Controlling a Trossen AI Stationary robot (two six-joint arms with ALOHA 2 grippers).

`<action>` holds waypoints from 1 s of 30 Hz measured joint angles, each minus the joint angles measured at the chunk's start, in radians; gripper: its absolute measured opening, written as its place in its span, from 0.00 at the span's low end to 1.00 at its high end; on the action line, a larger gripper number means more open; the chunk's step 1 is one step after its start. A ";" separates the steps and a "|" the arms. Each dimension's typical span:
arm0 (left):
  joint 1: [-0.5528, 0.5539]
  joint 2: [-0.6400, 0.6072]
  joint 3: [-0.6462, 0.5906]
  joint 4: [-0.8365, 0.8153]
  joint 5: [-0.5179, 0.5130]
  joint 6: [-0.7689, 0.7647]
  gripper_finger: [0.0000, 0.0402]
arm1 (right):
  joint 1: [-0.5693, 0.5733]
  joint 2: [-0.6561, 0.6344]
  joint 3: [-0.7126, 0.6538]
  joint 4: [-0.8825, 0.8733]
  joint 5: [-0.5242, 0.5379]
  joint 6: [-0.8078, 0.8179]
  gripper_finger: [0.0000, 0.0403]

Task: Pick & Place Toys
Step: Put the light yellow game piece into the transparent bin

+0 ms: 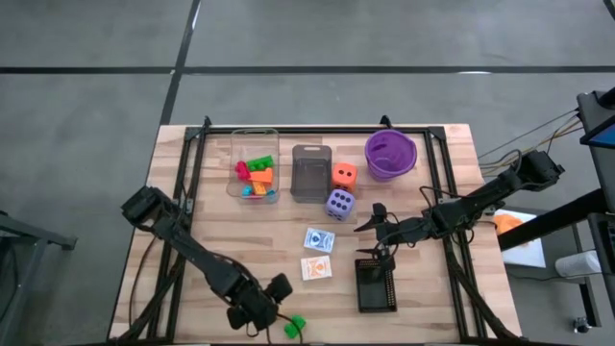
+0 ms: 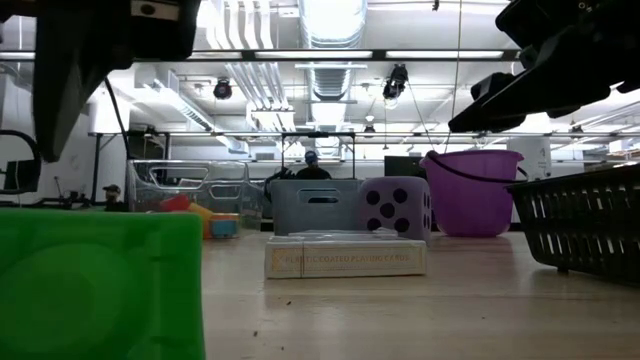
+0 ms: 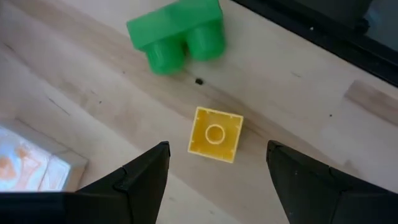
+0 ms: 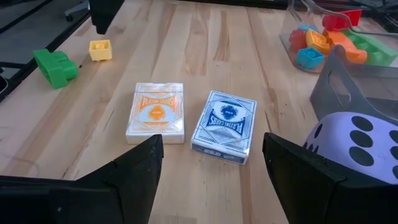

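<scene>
A small yellow brick (image 3: 215, 134) lies stud-down on the bare table (image 1: 432, 298), near its front edge, with a green two-stud brick (image 3: 177, 34) just beside it, apart and on its side. The left gripper (image 3: 216, 171) hovers directly above the yellow brick, jaws spread wide and empty, straddling it; judged a line-up for a descent and pick. Remaining bricks sit in the clear bin (image 1: 254, 164) at the rear, presumably the destination. Two card packs (image 4: 189, 118) lie flat mid-table, side by side. The purple die (image 1: 339, 203) and orange die (image 1: 344, 175) stand beside the grey bin (image 1: 309, 172). The right gripper (image 4: 211, 163) waits beside the packs, jaws released, holding nothing.
</scene>
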State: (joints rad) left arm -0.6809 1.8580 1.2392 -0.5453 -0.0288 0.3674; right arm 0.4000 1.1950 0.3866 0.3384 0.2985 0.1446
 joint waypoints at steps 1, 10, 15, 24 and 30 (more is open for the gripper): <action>0.001 0.000 0.000 0.006 0.001 0.008 0.67 | 0.000 0.000 0.000 -0.002 0.000 0.002 0.68; 0.008 0.062 0.005 0.059 0.045 0.043 0.67 | 0.000 0.000 0.000 -0.004 0.000 0.008 0.68; 0.013 0.095 0.005 0.057 0.046 0.064 0.67 | 0.001 0.000 0.000 -0.011 0.000 0.014 0.68; 0.040 0.099 0.005 0.075 0.045 0.063 0.67 | 0.001 0.000 0.000 -0.011 0.000 0.014 0.68; 0.047 0.102 0.004 0.090 0.079 0.058 0.67 | 0.001 0.000 0.000 -0.011 0.000 0.017 0.68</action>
State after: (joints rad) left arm -0.6338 1.9601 1.2434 -0.4556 0.0502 0.4255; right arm 0.4011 1.1950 0.3866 0.3275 0.2981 0.1619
